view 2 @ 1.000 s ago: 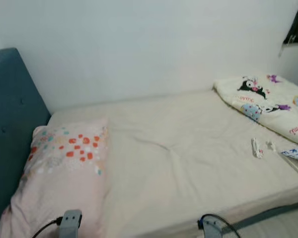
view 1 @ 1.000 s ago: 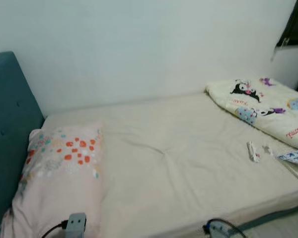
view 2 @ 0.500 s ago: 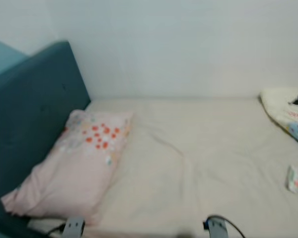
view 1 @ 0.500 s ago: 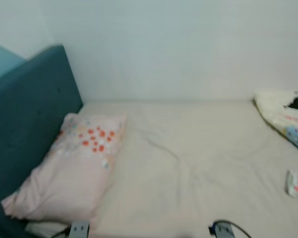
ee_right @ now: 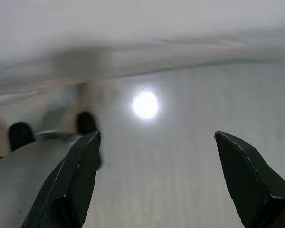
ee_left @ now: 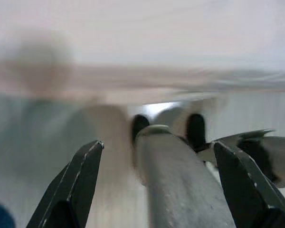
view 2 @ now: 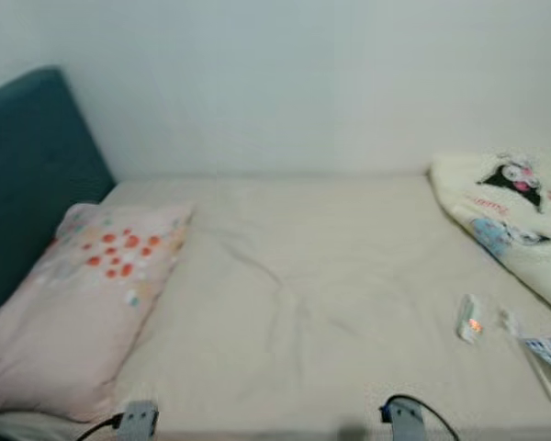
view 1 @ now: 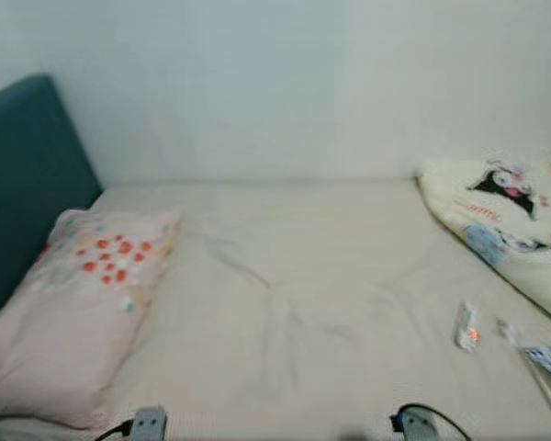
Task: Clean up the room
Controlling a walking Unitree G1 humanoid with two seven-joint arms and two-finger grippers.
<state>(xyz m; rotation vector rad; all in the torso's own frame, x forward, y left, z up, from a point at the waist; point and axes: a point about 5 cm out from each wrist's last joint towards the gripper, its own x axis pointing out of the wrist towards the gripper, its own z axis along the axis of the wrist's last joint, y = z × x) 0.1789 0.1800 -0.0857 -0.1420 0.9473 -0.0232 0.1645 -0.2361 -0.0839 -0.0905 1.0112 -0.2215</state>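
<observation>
The head views are evenly lit and rather pale, with soft blur over everything — the print on the blanket [view 1: 500,216] and the dots on the pillow [view 1: 83,303] have no sharp edges. Shadows are faint. In the right wrist view one round bright glare spot [ee_right: 145,105] shines on the floor; both wrist views are strongly out of focus behind the dark fingers.

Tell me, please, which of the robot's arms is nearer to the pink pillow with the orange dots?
Left. The left arm shows just below the pink pillow, near its lower edge. The right arm sits across the bed, toward the folded blanket's side.
</observation>
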